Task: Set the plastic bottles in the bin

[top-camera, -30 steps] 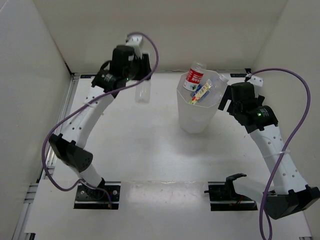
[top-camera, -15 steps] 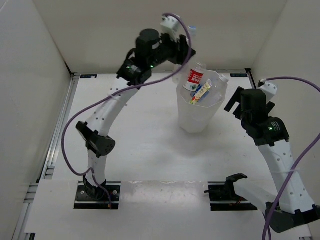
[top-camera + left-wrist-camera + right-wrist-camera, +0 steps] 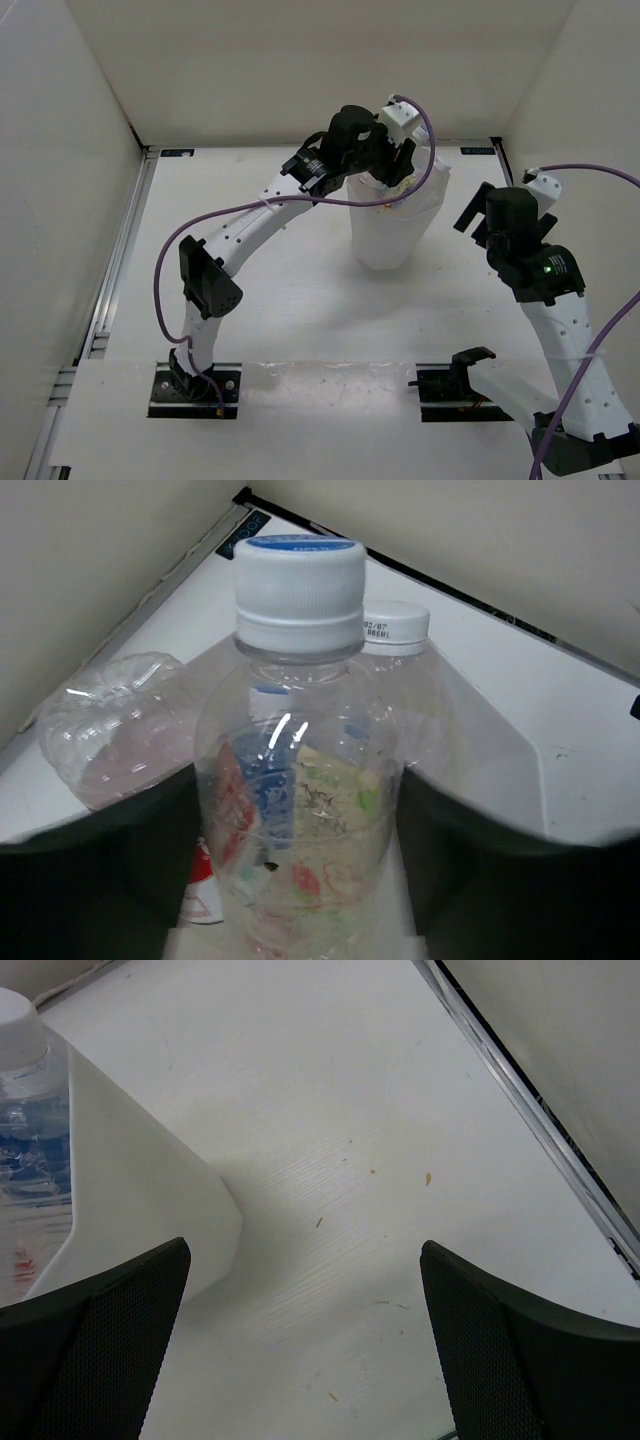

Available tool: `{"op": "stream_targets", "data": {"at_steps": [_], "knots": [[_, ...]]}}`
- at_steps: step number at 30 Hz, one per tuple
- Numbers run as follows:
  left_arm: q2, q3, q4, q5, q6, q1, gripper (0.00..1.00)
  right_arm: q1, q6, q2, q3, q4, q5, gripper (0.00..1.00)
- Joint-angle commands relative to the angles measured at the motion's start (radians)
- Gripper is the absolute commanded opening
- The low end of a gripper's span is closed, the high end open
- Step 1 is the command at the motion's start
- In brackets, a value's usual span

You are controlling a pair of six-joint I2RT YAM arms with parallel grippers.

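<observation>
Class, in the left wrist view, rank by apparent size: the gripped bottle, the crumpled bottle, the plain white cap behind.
1. gripped bottle, nearest the camera, so exaggerated
2. crumpled bottle
3. plain white cap

clear white-capped bottle [image 3: 298, 750] upright over white bin [image 3: 386, 238]; other bottles [image 3: 110, 725] inside

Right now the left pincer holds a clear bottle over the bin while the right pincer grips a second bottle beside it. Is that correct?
Not quite. The right pincer grips nothing: the right wrist view shows it open and empty, beside the bin. The rest stands: the left pincer holds a clear bottle over the bin.
</observation>
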Motion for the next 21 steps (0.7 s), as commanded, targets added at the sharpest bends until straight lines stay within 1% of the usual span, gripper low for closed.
{"op": "stream_targets", "data": {"at_steps": [1,2,8,11,13,14,15,16,18,19,21], "knots": [[-0.057,-0.001,0.004,-0.034,0.049,-0.026,0.92,-0.005,0.008,-0.012,-0.005,0.005,0.024,0.99],[-0.068,0.008,0.004,-0.052,0.049,-0.026,1.0,-0.005,-0.001,-0.012,-0.005,0.005,0.024,0.99],[-0.143,0.036,0.004,-0.113,0.06,-0.026,1.0,-0.005,-0.001,-0.002,0.005,0.005,0.01,0.99],[-0.198,0.036,0.004,-0.114,0.111,-0.026,1.0,-0.005,-0.01,0.01,0.014,0.005,-0.036,0.99],[-0.229,0.052,0.004,-0.156,0.165,-0.035,1.0,-0.005,-0.01,0.045,0.014,0.005,-0.045,0.99],[-0.238,0.062,0.004,-0.216,0.19,-0.035,1.0,-0.005,-0.01,0.057,0.014,0.005,-0.045,0.99],[-0.25,0.062,0.004,-0.253,0.246,-0.035,1.0,-0.005,-0.01,0.071,0.024,-0.005,-0.045,0.99],[-0.279,0.072,0.004,-0.288,0.272,-0.026,1.0,-0.014,-0.01,0.102,0.034,-0.016,-0.045,0.99],[-0.316,0.036,0.004,-0.392,0.314,0.002,1.0,-0.028,-0.01,0.151,0.067,-0.053,-0.056,0.99],[-0.338,-0.037,0.004,-0.426,0.314,0.054,1.0,-0.043,-0.01,0.166,0.078,-0.062,-0.073,0.99],[-0.414,-0.137,0.004,-0.498,0.291,0.124,1.0,-0.083,-0.001,0.208,0.115,-0.094,-0.083,0.99]]}}
